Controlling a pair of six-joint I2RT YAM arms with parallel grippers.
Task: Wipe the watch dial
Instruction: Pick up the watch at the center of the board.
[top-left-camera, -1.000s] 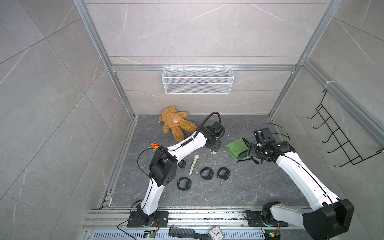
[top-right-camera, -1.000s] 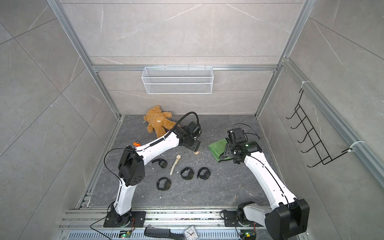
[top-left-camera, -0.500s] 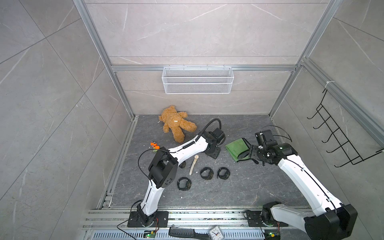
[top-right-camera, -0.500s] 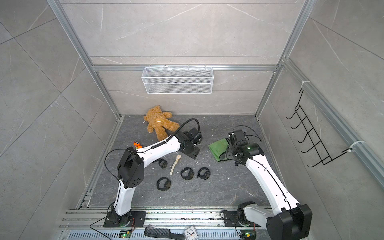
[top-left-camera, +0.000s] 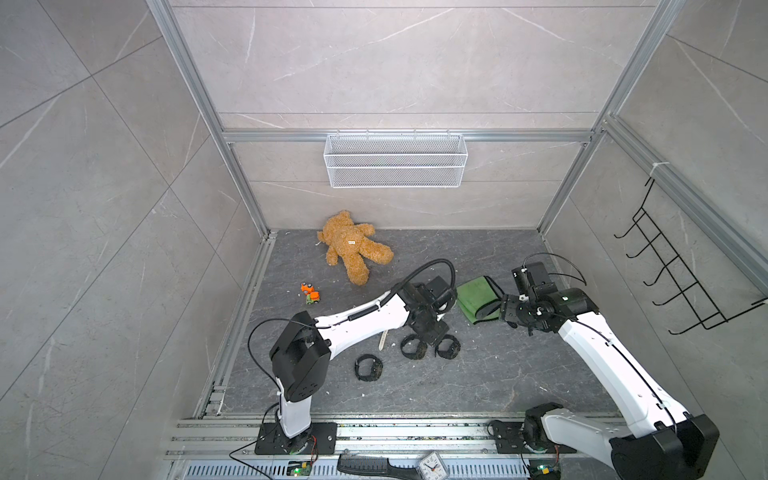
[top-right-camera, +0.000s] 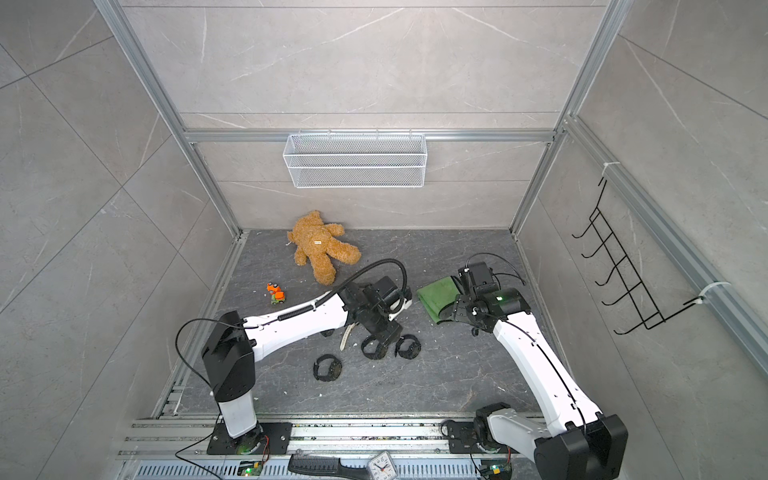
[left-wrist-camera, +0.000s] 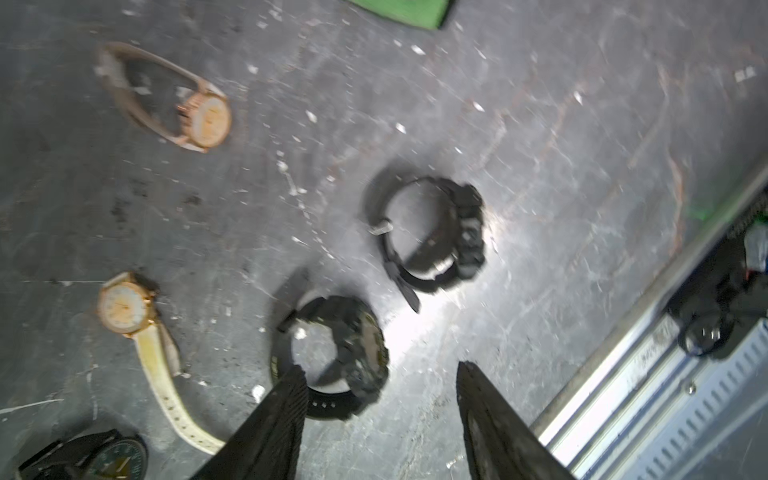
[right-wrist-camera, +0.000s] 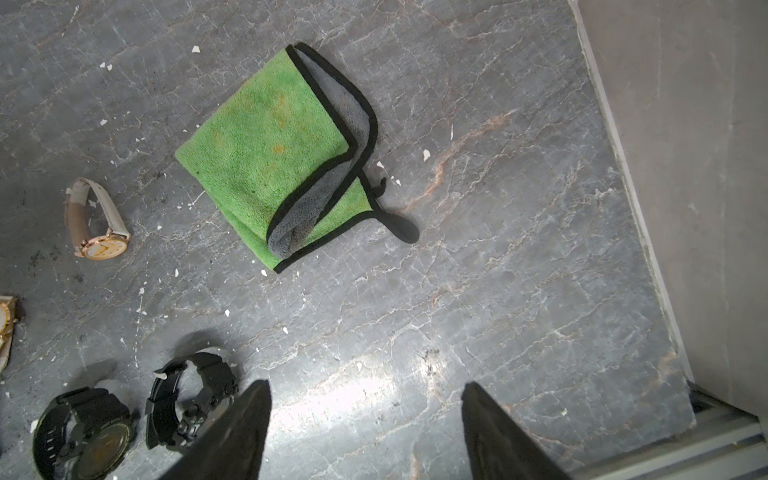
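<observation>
Here the left gripper (left-wrist-camera: 380, 376), jaws apart and empty, hangs over a black watch (left-wrist-camera: 332, 361) just under its fingertips, likely to grab it, while the right gripper (right-wrist-camera: 365, 395), also spread and empty, hovers near the green cloth (right-wrist-camera: 266, 153), lying flat ahead.

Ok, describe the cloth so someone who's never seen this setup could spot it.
On the dark stone floor, look right of the teddy bear, just ahead of the right gripper. The cloth lies flat there, apart from the watches. It is the only green thing, folded over, with black edging and a grey underside.
</observation>
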